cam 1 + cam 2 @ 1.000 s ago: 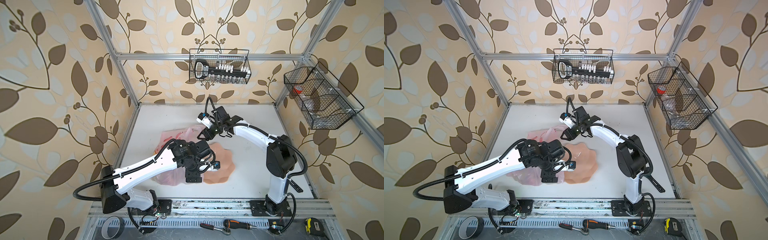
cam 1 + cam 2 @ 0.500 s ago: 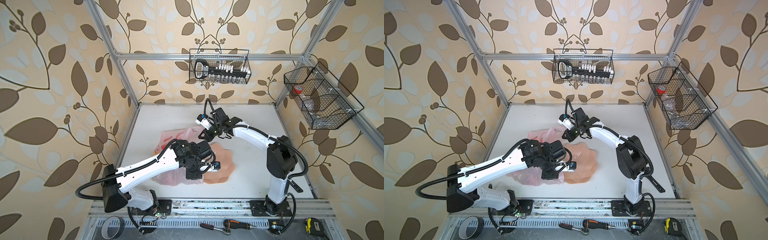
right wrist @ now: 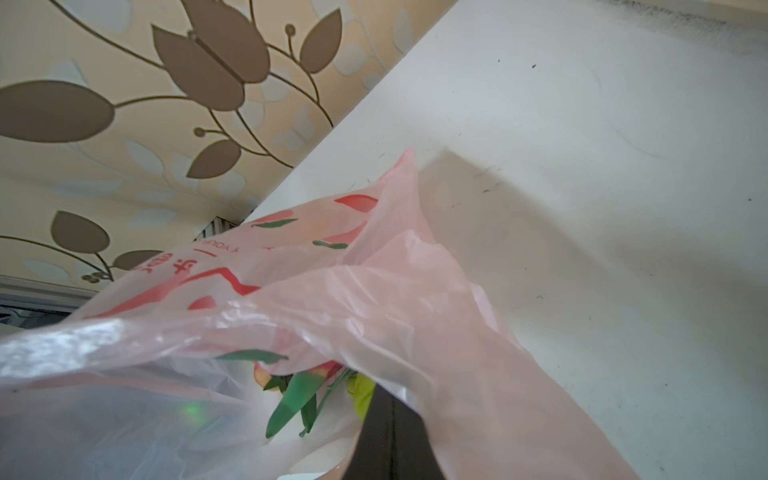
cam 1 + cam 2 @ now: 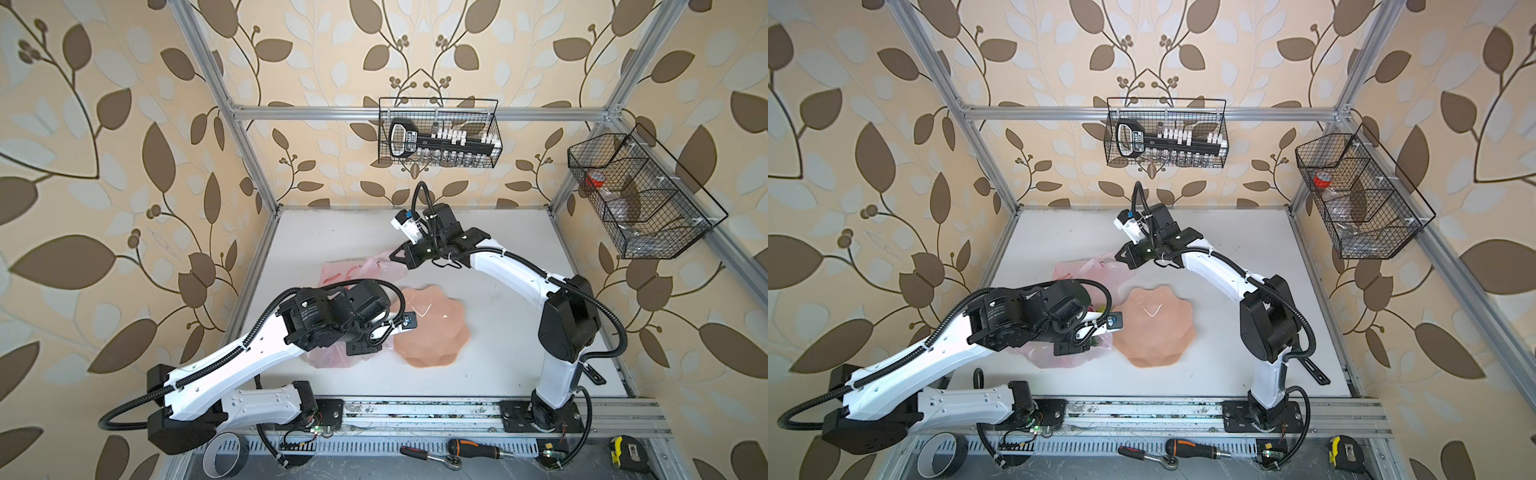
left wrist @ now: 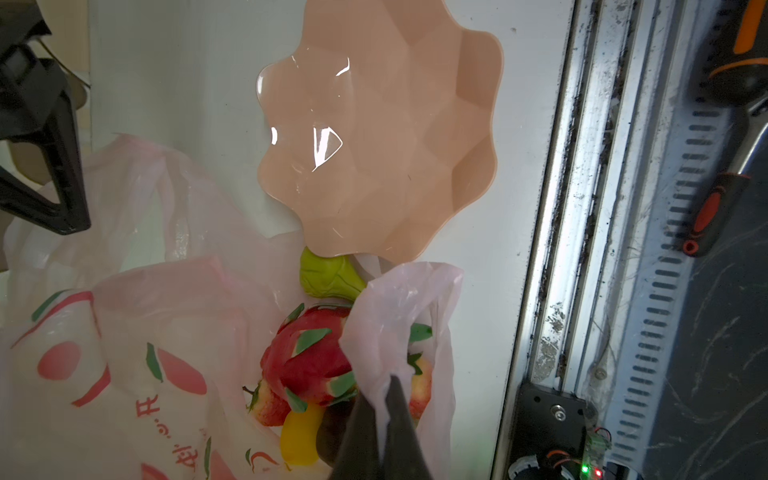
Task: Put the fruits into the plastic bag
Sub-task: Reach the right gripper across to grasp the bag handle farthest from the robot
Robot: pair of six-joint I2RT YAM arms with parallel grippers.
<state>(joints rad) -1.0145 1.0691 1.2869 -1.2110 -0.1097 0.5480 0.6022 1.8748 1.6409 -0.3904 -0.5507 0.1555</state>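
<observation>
Left fingers [image 5: 405,432] pinch the bag's [image 5: 124,332] near rim; right fingers [image 3: 376,444] clamp its far rim. Inside lie dragon fruit [image 5: 307,357], strawberry [image 5: 268,405], lemon [image 5: 299,436] and plum [image 5: 332,432]. A pear [image 5: 328,276] sits at the mouth, touching the empty plate [image 5: 374,124] on the right, nearer the left arm.

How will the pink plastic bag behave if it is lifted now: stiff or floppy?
Probably floppy: the plastic bag is thin, crinkled film that folds where the left gripper pinches it. It will likely sag around the dragon fruit inside. The green pear at its mouth may roll out.
</observation>
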